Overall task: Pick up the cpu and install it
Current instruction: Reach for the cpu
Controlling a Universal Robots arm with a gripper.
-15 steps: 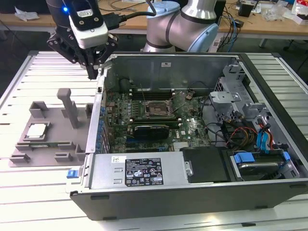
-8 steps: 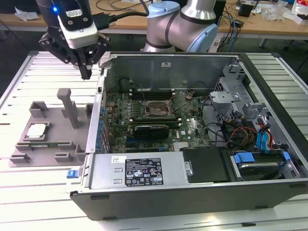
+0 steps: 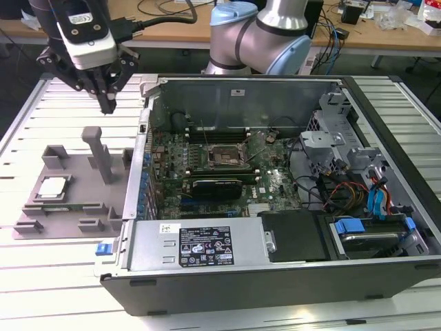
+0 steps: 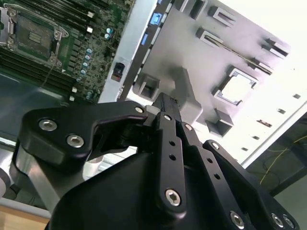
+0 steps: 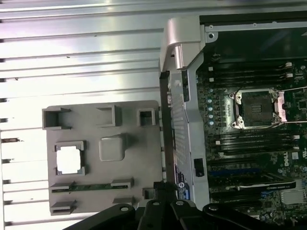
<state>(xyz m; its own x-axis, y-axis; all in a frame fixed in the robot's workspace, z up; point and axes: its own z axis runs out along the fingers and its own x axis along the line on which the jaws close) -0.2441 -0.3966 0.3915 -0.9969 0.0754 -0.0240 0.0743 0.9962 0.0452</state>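
The cpu (image 3: 54, 187) is a small pale silvery square lying flat in a recess of the grey plastic tray (image 3: 76, 181), at the exterior view's left. Both wrist views also show the cpu (image 4: 238, 88) (image 5: 68, 159) in its recess. My gripper (image 3: 107, 103) hangs well above the tray's far side, over the bare table slats and apart from the chip. Its black fingers (image 4: 165, 111) are shut together with nothing between them. The dark square socket (image 3: 224, 157) sits open on the motherboard inside the computer case (image 3: 275, 265), to the right of the tray.
A tall upright post (image 3: 100, 153) rises from the tray just below the gripper. The case's raised metal side wall (image 3: 141, 162) separates tray and motherboard. Cables and drive bays (image 3: 358, 200) crowd the case's right end. Slatted metal table (image 3: 62, 276) surrounds everything.
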